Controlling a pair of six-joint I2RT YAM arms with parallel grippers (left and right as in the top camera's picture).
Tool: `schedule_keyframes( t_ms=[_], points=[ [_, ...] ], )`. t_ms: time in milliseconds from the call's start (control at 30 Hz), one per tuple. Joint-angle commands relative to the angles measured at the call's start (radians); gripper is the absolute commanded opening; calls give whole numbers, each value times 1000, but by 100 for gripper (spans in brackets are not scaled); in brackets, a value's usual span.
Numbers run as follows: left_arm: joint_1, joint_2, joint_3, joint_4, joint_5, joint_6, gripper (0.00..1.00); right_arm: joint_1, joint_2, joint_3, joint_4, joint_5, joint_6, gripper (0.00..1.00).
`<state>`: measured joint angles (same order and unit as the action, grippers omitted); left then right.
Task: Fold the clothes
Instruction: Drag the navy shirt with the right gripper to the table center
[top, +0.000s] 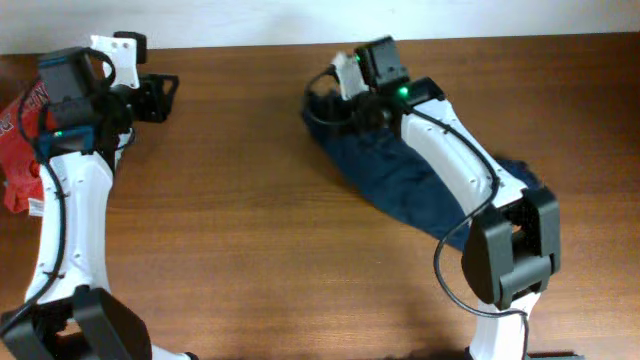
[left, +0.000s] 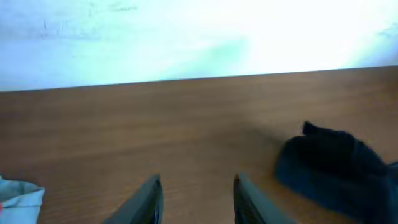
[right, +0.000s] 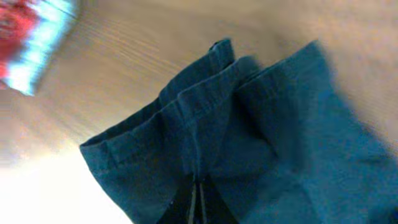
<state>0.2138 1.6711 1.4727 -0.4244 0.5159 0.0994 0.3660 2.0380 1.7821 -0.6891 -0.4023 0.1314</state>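
**While one end of the clothes is pinched, a first fold is judged to be starting**

Seen from overhead, the clothes (top: 400, 185) are laid as a long navy strip across the right half of the table (top: 250, 220), flat along most of the strip but bunched at the far-left end. The right arm (top: 455, 160) is stretched over them, with the right jaws set at that bunched end. The left arm (top: 65, 190) is held well apart, beside a red garment (top: 18, 150) at the table's left edge.

From the left wrist, the left jaws are shown apart with nothing between them, and bare table (left: 186, 124) lies ahead. The clothes (left: 336, 168) are seen as a dark heap off to the right. A pale cloth (left: 18, 194) is caught in the lower-left corner.

From the right wrist, the right jaws are seen pressed together on the clothes (right: 280, 137). The view is blurred, so how many layers are caught cannot be told.

The gripping of one end is judged done and the fold itself not yet made. For the next move, the held end, already lifted clear of the table, would need to be carried over along the strip towards the free end. The edges would need to be matched and the free end kept from being dragged.
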Motion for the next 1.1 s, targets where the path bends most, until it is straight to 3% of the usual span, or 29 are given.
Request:
schedule_keyframes(
  t_ms=[0, 133, 300, 600, 667, 700, 733, 833, 1000, 1067],
  points=[
    [-1, -21, 23, -4, 0, -9, 37, 6, -6, 234, -106, -39, 11, 4],
    [-1, -21, 23, -5, 0, -9, 37, -41, -12, 510, -267, -39, 4, 4],
    [-2, -21, 23, -5, 9, -9, 37, -66, -12, 700, -391, -43, -25, 4],
    [-2, -21, 23, 2, 11, -9, 36, -10, -7, 730, -476, -60, -57, 4],
    [-2, -21, 23, 5, 11, -9, 37, 18, -7, 730, -492, -58, -103, 39],
    [-2, -21, 23, 4, 12, -9, 37, 27, -8, 731, -524, -9, -115, 66],
    [-2, -21, 23, 3, 11, -9, 37, 24, -8, 731, -548, 72, -79, 76],
    [-2, -21, 23, 3, 11, -9, 36, -28, -8, 731, -628, 239, 52, 82],
    [-11, -21, 23, -2, 16, -9, 36, -203, -6, 730, -802, 239, 99, 100],
    [-38, -21, 23, -7, 15, -7, 36, -318, -2, 729, -904, 238, 114, 99]
  ],
)
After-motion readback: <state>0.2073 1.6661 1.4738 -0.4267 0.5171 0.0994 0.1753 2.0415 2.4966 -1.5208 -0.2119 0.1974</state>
